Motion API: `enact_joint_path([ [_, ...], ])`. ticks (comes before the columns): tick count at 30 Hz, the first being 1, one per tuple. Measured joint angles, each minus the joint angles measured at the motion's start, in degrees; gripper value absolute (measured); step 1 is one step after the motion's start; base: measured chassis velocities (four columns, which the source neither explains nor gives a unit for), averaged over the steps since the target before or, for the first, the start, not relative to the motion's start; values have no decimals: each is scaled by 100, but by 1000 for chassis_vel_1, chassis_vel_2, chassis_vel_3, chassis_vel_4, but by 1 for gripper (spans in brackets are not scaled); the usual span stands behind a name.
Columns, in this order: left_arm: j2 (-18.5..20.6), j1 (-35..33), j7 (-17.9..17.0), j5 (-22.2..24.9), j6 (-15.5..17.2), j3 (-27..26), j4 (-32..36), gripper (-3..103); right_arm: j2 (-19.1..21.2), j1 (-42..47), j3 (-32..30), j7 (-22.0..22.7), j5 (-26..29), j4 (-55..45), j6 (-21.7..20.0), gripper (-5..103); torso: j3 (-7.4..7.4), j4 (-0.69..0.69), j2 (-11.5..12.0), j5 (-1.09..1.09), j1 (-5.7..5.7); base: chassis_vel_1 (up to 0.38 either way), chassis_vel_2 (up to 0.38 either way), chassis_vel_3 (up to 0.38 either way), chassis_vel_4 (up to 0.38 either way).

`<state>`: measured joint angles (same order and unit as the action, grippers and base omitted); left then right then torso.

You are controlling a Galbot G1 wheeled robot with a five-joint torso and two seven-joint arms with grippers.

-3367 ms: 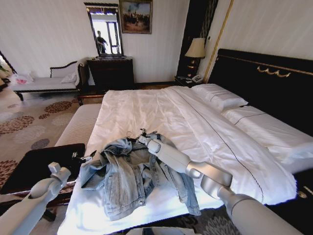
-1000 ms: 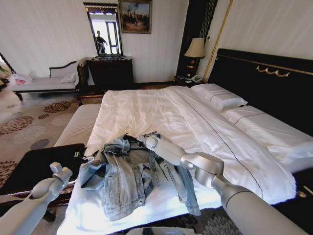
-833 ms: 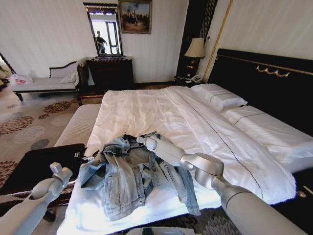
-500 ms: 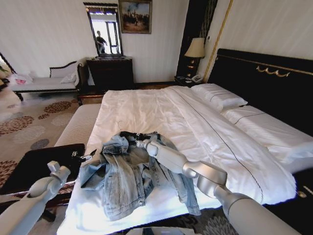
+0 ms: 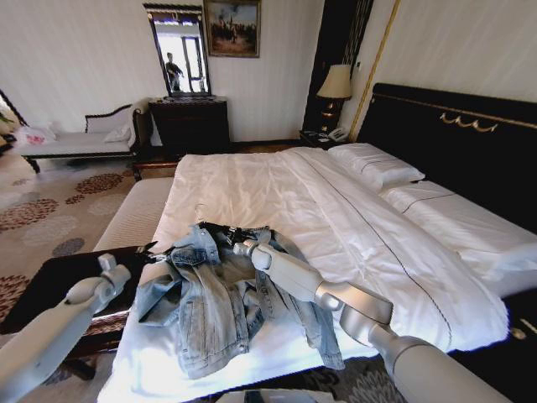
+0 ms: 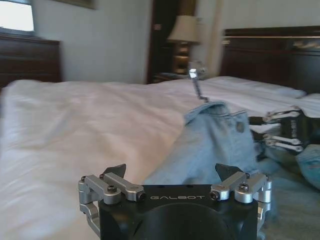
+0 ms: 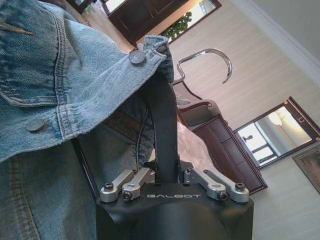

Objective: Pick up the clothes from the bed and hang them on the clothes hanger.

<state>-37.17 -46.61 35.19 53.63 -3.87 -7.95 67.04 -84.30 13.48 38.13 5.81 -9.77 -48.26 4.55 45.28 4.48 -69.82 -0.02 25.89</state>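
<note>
The light blue denim clothes [image 5: 210,302] lie crumpled near the foot of the bed [image 5: 252,180]. My right gripper [image 5: 238,245] is at the jacket's collar, shut on the black arm of the clothes hanger [image 7: 162,125]. The hanger's silver hook [image 7: 207,60] sticks up past a buttoned denim flap [image 7: 65,95], and the same hook [image 5: 200,210] rises just beyond the collar in the head view. My left gripper [image 5: 156,250] hovers open beside the bed's edge, a short way from the collar [image 6: 215,135], with nothing between its fingers [image 6: 116,171].
A dark bench [image 5: 50,285] stands at the bed's foot on my left, under my left arm. White pillows [image 5: 373,164] and a black headboard [image 5: 453,138] are on the right. A dresser [image 5: 189,122] and a lamp [image 5: 336,84] stand by the far wall.
My right gripper has drawn the hanger and collar up and a little to the left. My left arm has moved toward the jacket's collar.
</note>
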Motion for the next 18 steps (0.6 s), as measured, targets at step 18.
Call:
enact_joint_path([
  [18,-637,1508,1415,-250,-357,1104,-1474,88,107,-9,74,47,58,-365,-15,20,-1,1,0,2,-1,0,0,0,0],
])
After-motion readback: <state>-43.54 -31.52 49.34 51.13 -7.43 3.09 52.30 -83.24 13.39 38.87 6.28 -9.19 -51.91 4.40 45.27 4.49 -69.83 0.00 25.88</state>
